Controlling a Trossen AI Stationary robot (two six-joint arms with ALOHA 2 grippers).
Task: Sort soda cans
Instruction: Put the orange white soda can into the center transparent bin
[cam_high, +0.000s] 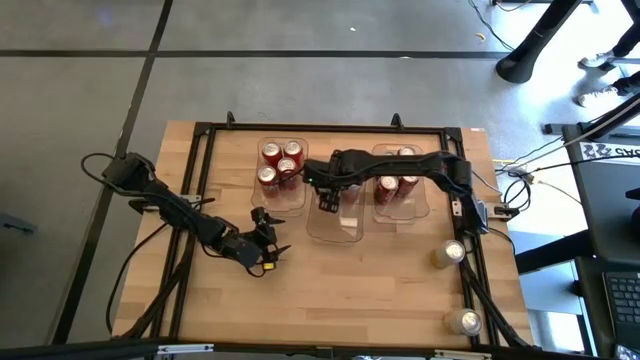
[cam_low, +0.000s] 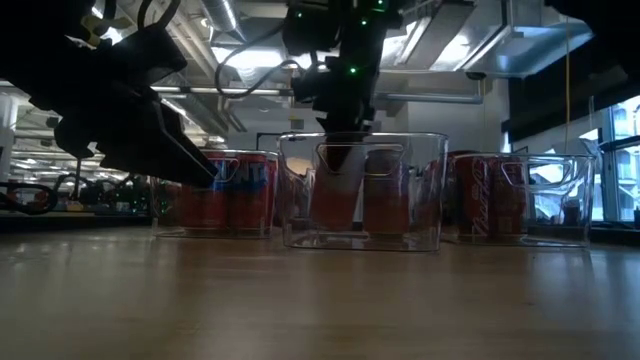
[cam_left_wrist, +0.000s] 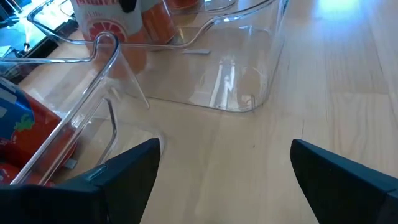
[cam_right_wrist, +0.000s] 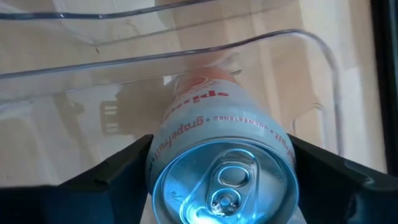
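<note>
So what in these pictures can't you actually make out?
- Middle bin, high view: the right gripper covers the grapefruit cans and part of the bin's inside.
- Right bin, high view: the right arm crosses it, so its cans can't be counted.
- Right gripper's grip: its jaws flank a can; contact is unclear.
- Pale can at the near table edge: label too small.

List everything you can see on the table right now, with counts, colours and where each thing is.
Table: one, light wood, black frame.
Clear bins: three in a row, left bin, middle bin, right bin.
Red cans: four in the left bin; at least three in the right bin, partly hidden by the arm.
Pale cans: two standing loose near the table's right edge.
Grapefruit cans: two, pale, in the middle bin.
Left gripper: open, over bare table.
Right gripper: over the middle bin, around a grapefruit can.
</note>
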